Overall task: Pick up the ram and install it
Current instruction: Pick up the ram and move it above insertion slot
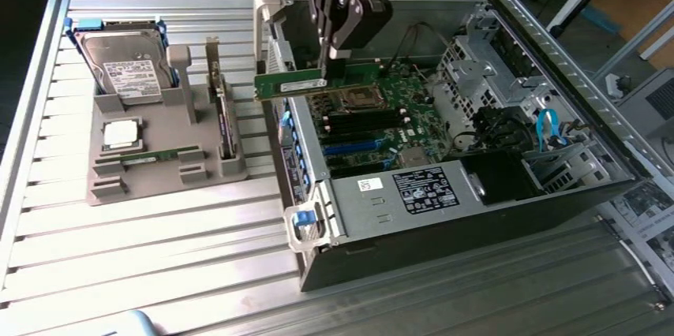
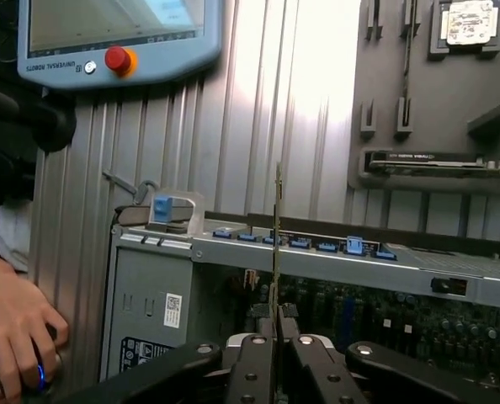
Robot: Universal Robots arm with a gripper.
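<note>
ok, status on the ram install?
Gripper shut on ram. Ram on edge, in the air over the open case, not seated. A hand outside the case, apart from the ram.

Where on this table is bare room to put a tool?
Bare table lies at the exterior view's lower left, bordered by the gray holder and the computer case. Crowded: the holder itself and inside the case.
</note>
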